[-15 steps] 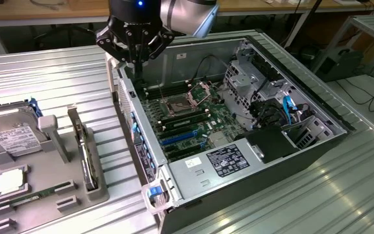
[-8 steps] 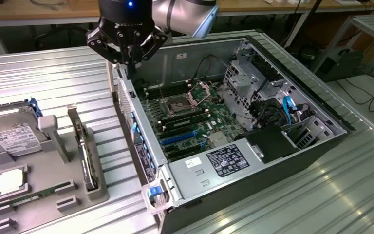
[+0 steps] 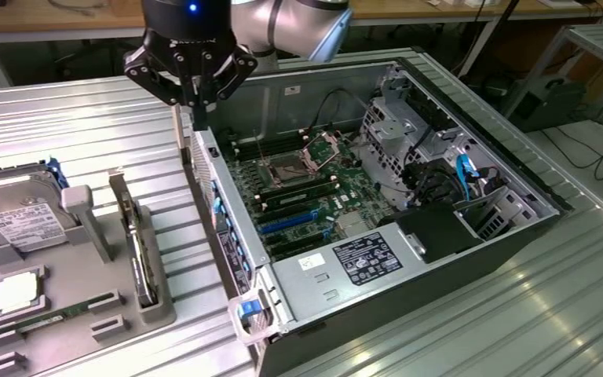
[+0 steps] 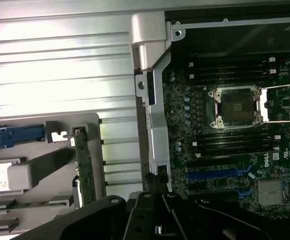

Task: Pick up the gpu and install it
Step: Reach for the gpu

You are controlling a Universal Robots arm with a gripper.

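The gripper (image 3: 199, 112) hung from the grey robot arm (image 3: 293, 23) with its black fingers drawn fully together and nothing between them. It pointed down at the upper edge of the open computer case (image 3: 511, 184), over the silver side wall (image 3: 210, 184) on the exterior view's left. Whether the fingertips touched that wall could not be told.

Just inside the wall lay the motherboard (image 3: 317, 200). Its square processor socket (image 3: 280, 166) sat uncovered, dark memory slots ran beside it, and blue expansion slots (image 3: 286, 225) lay further along the board. Beyond the slots a labelled power supply (image 3: 367, 259) filled the near corner of the case.

The gpu (image 3: 139, 251) was well apart from the gripper. It stood on its long edge in a slot of the grey holder (image 3: 163, 314), which rested on the ribbed metal bench (image 3: 71, 126) beside the case, on the exterior view's left. In the wrist view the card showed as a thin green strip upright in that holder.

The same holder carried a silver hard drive (image 3: 16, 221) with a white label, propped at a tilt against a blue bracket (image 3: 52, 170). A square processor chip (image 3: 15, 292) lay flat and a narrow green memory stick (image 3: 59, 318) stood on its long edge in their own recesses nearer the exterior view's lower left.
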